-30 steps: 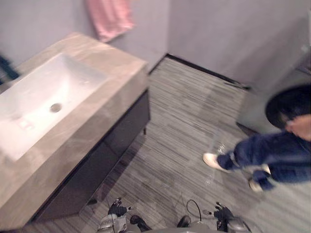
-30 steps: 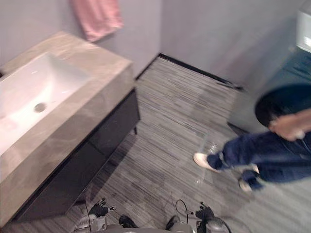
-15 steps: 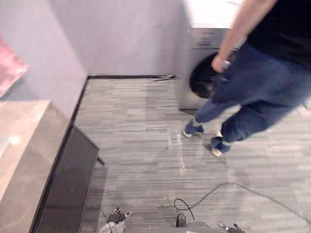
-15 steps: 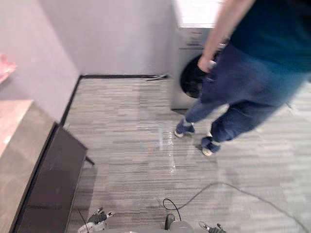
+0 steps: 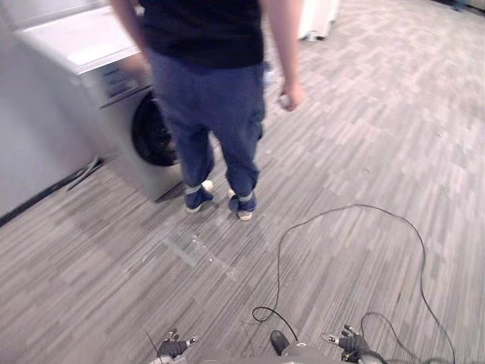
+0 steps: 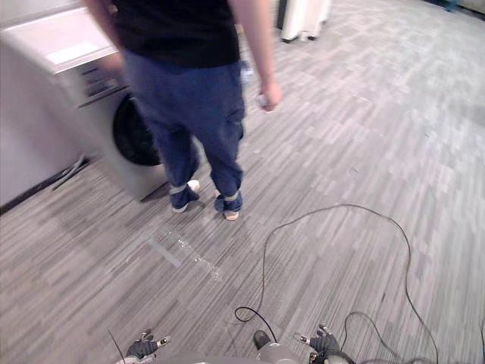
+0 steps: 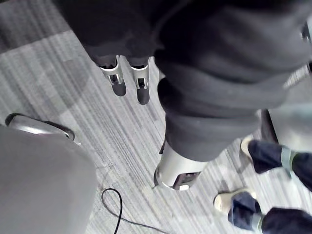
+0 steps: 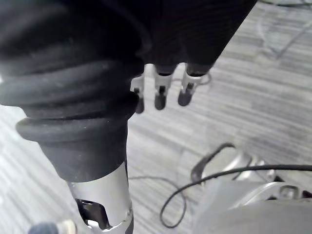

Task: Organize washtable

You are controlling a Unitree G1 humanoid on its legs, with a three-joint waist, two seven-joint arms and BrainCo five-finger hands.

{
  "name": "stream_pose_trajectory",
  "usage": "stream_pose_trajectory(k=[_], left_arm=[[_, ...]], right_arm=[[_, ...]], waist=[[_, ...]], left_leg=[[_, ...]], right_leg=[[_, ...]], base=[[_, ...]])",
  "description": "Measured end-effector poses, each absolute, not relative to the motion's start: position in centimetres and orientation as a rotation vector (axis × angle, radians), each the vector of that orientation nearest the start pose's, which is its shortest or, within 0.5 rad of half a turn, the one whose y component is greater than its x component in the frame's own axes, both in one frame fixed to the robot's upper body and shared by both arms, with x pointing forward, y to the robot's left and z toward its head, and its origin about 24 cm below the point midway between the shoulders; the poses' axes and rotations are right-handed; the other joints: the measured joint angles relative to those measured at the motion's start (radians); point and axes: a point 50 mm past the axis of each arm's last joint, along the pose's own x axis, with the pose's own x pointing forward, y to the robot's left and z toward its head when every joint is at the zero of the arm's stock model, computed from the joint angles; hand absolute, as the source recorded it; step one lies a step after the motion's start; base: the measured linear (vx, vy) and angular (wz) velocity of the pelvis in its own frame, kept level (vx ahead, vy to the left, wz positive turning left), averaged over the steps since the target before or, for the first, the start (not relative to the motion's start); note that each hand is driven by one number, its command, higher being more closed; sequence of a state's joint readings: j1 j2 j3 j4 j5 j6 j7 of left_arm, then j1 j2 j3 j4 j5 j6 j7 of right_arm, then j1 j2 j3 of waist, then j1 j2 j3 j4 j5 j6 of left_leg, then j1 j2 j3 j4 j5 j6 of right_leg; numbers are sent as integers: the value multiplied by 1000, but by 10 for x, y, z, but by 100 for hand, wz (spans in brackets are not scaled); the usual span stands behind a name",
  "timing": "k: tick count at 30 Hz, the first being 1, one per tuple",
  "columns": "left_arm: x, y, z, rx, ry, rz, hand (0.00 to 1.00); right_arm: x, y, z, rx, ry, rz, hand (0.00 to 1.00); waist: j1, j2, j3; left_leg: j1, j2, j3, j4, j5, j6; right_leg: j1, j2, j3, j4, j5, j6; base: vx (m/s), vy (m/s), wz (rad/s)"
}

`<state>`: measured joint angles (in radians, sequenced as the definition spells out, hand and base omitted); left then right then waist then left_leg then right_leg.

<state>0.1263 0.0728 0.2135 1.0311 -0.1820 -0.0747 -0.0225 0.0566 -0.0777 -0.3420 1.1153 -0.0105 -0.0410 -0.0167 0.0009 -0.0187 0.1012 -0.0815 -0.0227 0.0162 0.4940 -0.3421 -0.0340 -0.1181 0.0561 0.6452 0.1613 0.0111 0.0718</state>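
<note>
Hanging at six o'clock over the floor [image 5: 364, 152], the left hand [image 5: 173, 347] and right hand [image 5: 351, 343] have straight, relaxed fingers and hold nothing. A person [image 5: 208, 91] stands at twelve o'clock, a washing machine [image 5: 106, 83] at ten. Where the washtable stands I cannot tell, so its weight, slipperiness and grasp places cannot be judged.

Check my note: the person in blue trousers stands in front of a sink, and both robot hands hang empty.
Not a sink: the person stands in front of a washing machine, as the left eye view shows. The rest holds: the left hand and right hand hang empty.
</note>
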Motion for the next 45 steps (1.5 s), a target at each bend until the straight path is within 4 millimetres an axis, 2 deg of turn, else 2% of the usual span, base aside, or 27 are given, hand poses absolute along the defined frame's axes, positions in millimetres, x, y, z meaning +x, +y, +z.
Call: stream_pose_trajectory(k=[1, 2, 3, 5, 6, 8, 10, 11, 12, 13, 14, 15, 16, 17, 18, 19, 21, 22, 23, 25, 30, 32, 33, 34, 40, 45], left_arm=[[86, 204, -159, -183, 1027, 325, 0], [87, 202, -160, -175, 1035, 313, 0], [82, 203, -161, -162, 1050, 306, 0], [85, 205, -160, -133, 1048, 282, 0], [89, 204, -159, -120, 1043, 267, 0], [90, 205, -159, -103, 1045, 259, 0], [95, 205, -158, -90, 1034, 250, 0], [96, 208, -157, -77, 1031, 250, 0], [93, 208, -158, -65, 1038, 245, 0], [92, 209, -158, -60, 1042, 244, 0], [95, 212, -156, -52, 1031, 246, 0], [103, 210, -154, -76, 995, 261, 0], [107, 208, -154, -108, 985, 278, 0], [103, 208, -156, -102, 1007, 285, 0], [99, 208, -157, -100, 1018, 283, 0], [92, 209, -159, -99, 1037, 289, 0], [90, 209, -159, -103, 1045, 294, 0], [89, 209, -160, -116, 1046, 300, 0], [87, 210, -160, -132, 1051, 315, 0], [86, 209, -161, -163, 1051, 332, 0], [83, 206, -162, -204, 1053, 352, 0], [82, 205, -162, -210, 1053, 355, 0], [82, 205, -162, -211, 1053, 354, 0], [78, 196, -165, -236, 1076, 342, 0], [78, 196, -165, -235, 1075, 343, 0], [80, 198, -164, -205, 1062, 362, 0]], right_arm=[[76, -221, -164, 119, 1132, -411, 0], [72, -220, -165, 137, 1145, -426, 0], [67, -220, -166, 139, 1158, -425, 0], [55, -218, -168, 149, 1185, -427, 0], [52, -218, -168, 155, 1192, -427, 0], [54, -218, -168, 155, 1185, -424, 0], [56, -219, -167, 149, 1178, -418, 0], [59, -219, -167, 142, 1171, -409, 0], [63, -219, -166, 126, 1162, -390, 0], [67, -217, -166, 114, 1157, -369, 0], [73, -207, -166, 124, 1149, -339, 0], [73, -210, -166, 144, 1147, -379, 0], [72, -216, -165, 132, 1147, -388, 0], [75, -221, -164, 100, 1136, -366, 0], [78, -221, -163, 91, 1129, -356, 0], [81, -216, -163, 87, 1125, -333, 0], [81, -216, -163, 78, 1126, -317, 0], [82, -216, -163, 82, 1125, -302, 0], [81, -215, -164, 87, 1128, -301, 0], [77, -214, -165, 108, 1140, -312, 0], [69, -213, -167, 208, 1149, -370, 0], [64, -211, -169, 266, 1148, -415, 0], [61, -210, -169, 294, 1148, -438, 0], [55, -213, -169, 318, 1148, -473, 0], [55, -213, -169, 318, 1147, -474, 0], [57, -213, -169, 326, 1124, -488, 0]], waist=[[-17, 35, -22], [-10, 23, -22], [-16, 21, -24], [-27, 20, -25], [-32, 20, -25], [-42, 23, -23], [-43, 18, -27], [-43, 30, -23], [-39, 34, -23], [-40, 30, -20], [-32, -45, -8], [2, -3, 5], [0, -22, 25], [23, -18, 23], [18, -13, 20], [15, 9, 16], [13, -6, -8], [16, 0, -10], [14, -2, -11], [13, -4, -12], [14, -8, -27], [15, -12, -29], [14, -13, -30], [12, 9, -54], [12, 9, -54], [13, 4, -53]], left_leg=[[9, 39, -5, -151, 34, 43], [38, 18, 47, -186, 59, 84], [57, 4, 89, -214, 72, 87], [78, -9, 136, -221, 72, 87], [98, -17, 164, -237, 72, 87], [110, -29, 216, -255, 73, 89], [112, -34, 291, -270, 73, 89], [106, -30, 341, -268, 73, 89], [85, -14, 394, -236, 74, 88], [53, -9, 411, -176, 74, 83], [-84, -4, 353, 34, 28, 120], [-95, 98, 300, -75, 47, 130], [-79, 63, 335, -68, 49, 132], [-24, 48, 367, -138, 76, 119], [-5, 47, 377, -166, 87, 117], [21, 37, 387, -221, 115, 114], [25, 16, 401, -288, 151, 117], [22, 14, 404, -315, 173, 111], [26, 7, 404, -336, 193, 109], [43, -3, 397, -359, 210, 100], [102, -15, 380, -458, 261, 81], [115, -15, 385, -480, 269, 80], [119, -13, 392, -487, 270, 79], [146, -26, 451, -515, 269, 78], [143, -26, 447, -515, 269, 78], [104, -32, 399, -495, 271, 81]], right_leg=[[-11, 9, 15, -39, 23, 26], [-13, -13, 37, -57, 30, 40], [-18, -25, 28, -69, 48, 51], [-26, -27, 24, -72, 73, 75], [-25, -25, 31, -79, 88, 71], [-32, -24, 50, -91, 108, 66], [-62, -11, 75, -103, 151, 78], [-86, 3, 47, -109, 192, 59], [-116, 21, -89, -94, 229, 4], [-137, 12, -204, -72, 242, -39], [-147, -69, -359, -115, 262, -66], [-170, -87, -527, 15, 107, -53], [-164, -131, -590, 102, 13, -4], [-129, -165, -672, 154, -42, -18], [-102, -165, -706, 145, -55, -34], [-52, -159, -738, 97, -62, -33], [-2, -161, -740, -14, -52, -11], [11, -158, -746, -71, -31, 2], [24, -158, -755, -107, -9, -1], [49, -162, -755, -135, 38, 9], [73, -150, -762, -160, 49, 4], [81, -143, -755, -174, 53, 3], [84, -140, -749, -182, 62, -9], [98, -128, -682, -234, 101, 1], [96, -129, -686, -234, 100, 1], [80, -140, -729, -230, 98, 2]], base=[[-7, 44, -98], [-12, 92, -131], [-15, 93, -113], [-35, 132, -112], [-65, 125, -115], [-84, 71, -110], [-86, 40, -135], [-88, 12, -163], [-57, -10, -148], [-109, -21, -127], [-152, -50, -99], [-133, -21, -74], [-35, 37, -74], [41, 83, -48], [6, 75, -63], [-47, 23, -30], [-96, -10, -22], [-100, -34, -9], [-77, -30, -2], [-49, -32, 10], [-77, -68, 5], [-73, -58, -11], [-51, -42, -12], [-26, -19, -7], [0, 0, 3], [0, -3, 25]])
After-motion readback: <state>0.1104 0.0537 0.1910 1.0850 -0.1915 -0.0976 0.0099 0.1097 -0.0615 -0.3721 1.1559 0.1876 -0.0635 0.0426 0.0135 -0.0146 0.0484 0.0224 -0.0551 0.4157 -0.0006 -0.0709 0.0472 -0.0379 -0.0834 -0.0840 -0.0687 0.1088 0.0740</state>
